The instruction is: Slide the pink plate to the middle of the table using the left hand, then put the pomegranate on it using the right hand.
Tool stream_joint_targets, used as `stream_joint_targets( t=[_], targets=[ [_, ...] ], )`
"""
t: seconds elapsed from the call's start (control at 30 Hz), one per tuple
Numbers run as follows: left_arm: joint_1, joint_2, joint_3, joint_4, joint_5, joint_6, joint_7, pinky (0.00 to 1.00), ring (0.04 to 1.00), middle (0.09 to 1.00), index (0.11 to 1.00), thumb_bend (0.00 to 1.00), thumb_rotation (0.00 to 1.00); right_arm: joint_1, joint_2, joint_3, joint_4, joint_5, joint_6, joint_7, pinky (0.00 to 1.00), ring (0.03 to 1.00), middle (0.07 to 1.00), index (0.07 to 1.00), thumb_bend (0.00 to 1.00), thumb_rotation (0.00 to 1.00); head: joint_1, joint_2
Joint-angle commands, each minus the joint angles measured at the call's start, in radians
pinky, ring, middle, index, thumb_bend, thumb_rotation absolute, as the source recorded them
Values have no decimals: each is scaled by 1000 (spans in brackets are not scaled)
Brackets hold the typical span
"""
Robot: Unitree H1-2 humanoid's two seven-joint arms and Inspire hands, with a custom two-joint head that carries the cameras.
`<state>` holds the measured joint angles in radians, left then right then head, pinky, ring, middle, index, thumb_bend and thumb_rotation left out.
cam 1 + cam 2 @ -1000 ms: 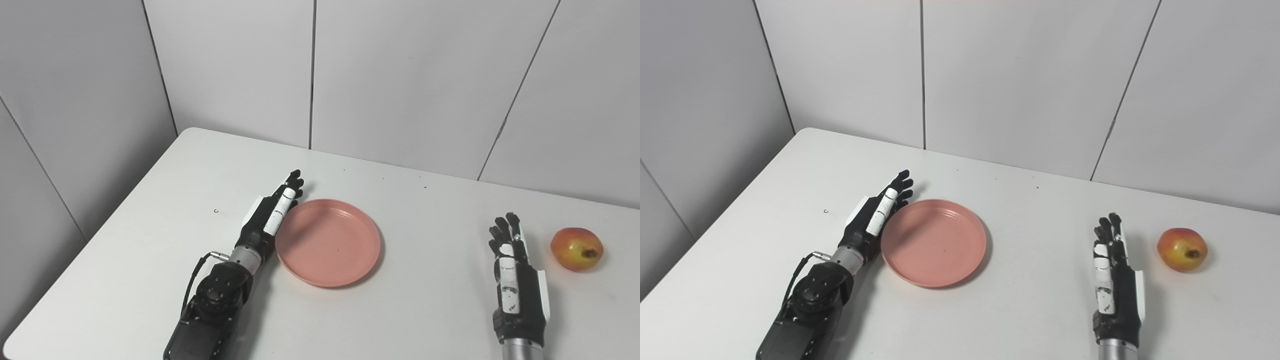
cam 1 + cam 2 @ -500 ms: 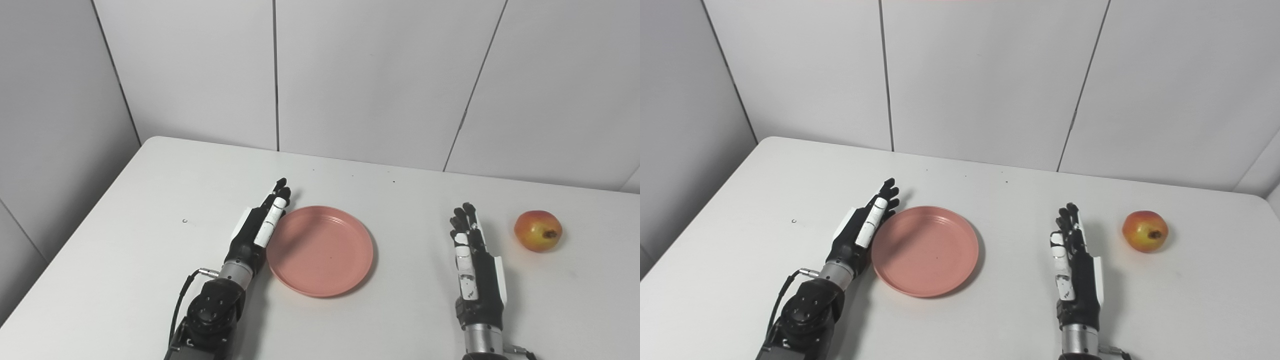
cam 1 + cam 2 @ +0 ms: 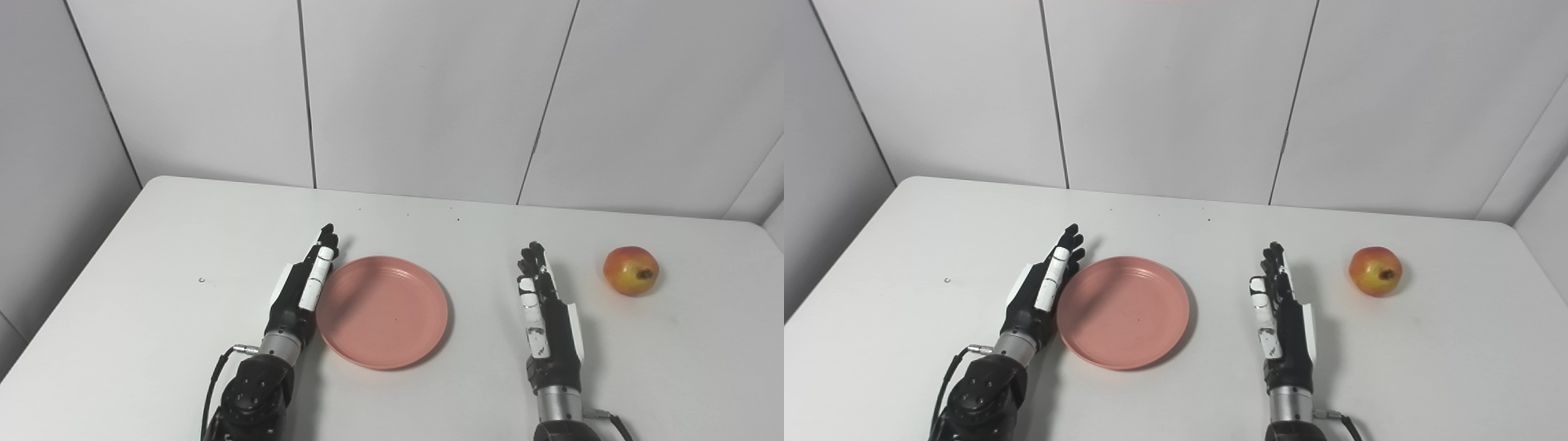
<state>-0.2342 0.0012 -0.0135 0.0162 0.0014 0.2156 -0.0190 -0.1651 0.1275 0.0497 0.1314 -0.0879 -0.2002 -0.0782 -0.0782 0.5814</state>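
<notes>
Pink plate (image 3: 381,312) lies near bench (image 3: 153,257) centre, left hand (image 3: 303,288) flat against its rim (fingers extended, grasping nothing). Pomegranate (image 3: 631,271) unplaced; right hand (image 3: 545,306) released.

white table (image 3: 153,318) | pink plate (image 3: 383,312) centre | pomegranate (image 3: 631,279) right
</notes>
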Motion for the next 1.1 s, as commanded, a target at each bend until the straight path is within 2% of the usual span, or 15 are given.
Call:
stream_joint_targets(
  t=[0.0,0.17,0.27,0.43,0.53,0.9,1.07],
  targets=[
    [-6,-21,-9,-26,-2,-25,2,963,975,993,992,682,1000,21,13,8,31,-5,7,-8,966,954,949,956,602,929,0,0],
    [1,-52,-11,-33,-12,-16,10,990,989,1000,1000,679,1000,21,11,11,31,-12,7,-8,965,953,949,957,601,942,-16,4],
    [3,-67,-16,-20,4,-32,24,981,978,995,998,688,1000,21,12,12,29,-11,7,-7,966,954,949,957,607,947,-22,4],
    [15,-94,-38,-35,15,-11,40,969,962,983,977,671,1000,22,11,14,28,-14,6,-7,960,952,950,958,606,958,-39,6],
    [19,-94,-61,-27,17,-32,28,983,977,994,994,654,1000,24,10,14,24,-14,9,-5,967,956,954,960,607,960,-44,8],
    [38,-117,-77,7,-47,-105,-4,1000,1000,1000,1000,728,1000,28,9,14,19,-4,8,1,979,960,954,960,594,945,-47,16],
    [49,-121,-84,-8,-69,-89,-18,1000,1000,1000,997,747,1000,32,8,16,10,-8,16,0,977,958,951,957,599,944,-49,19]
  ],
)
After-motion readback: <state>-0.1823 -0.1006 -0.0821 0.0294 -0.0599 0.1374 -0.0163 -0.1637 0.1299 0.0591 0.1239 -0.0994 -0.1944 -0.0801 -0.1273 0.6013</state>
